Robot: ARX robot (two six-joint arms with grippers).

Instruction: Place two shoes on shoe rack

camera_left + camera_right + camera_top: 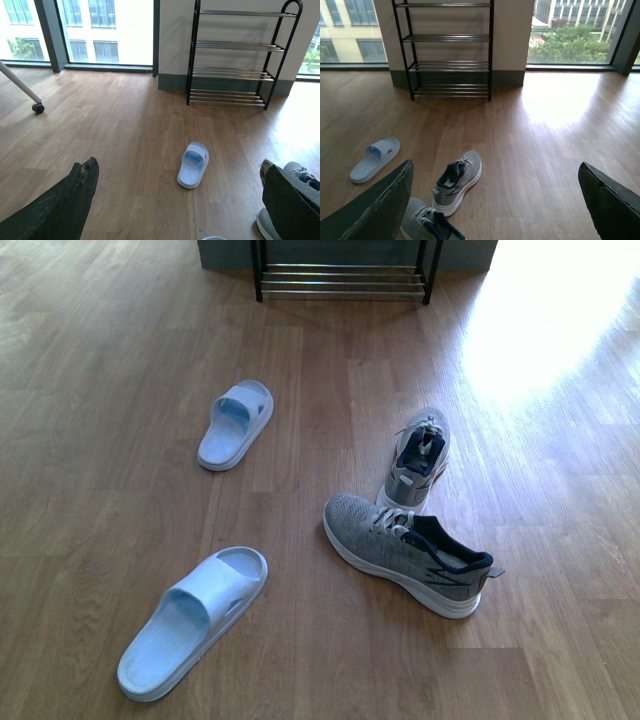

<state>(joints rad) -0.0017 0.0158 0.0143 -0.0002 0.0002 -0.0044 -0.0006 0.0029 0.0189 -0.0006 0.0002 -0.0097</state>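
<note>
As the left gripper (177,165) and the right gripper (496,165) both hang released, jaws wide apart and grasping nothing, all 4 shoes lie on the brown wooden floor (100,440), well apart from the black metal shoe rack with chrome bars (345,280). 1 grey knit sneaker (418,458) points its toe to the rack. The 2nd grey sneaker (405,550) lies crosswise just behind it, farther from the rack. 1 pale blue rubber slide (236,423) lies nearest the rack, and the other slide (192,622) lies farthest from it.

Near slide (192,624), far slide (236,424): pale blue.
Near sneaker (408,552), far sneaker (418,458): grey knit, white soles, navy lining.
Shoe rack (345,283): black frame, chrome bars.
Floor (100,390): brown wood grain.
</note>
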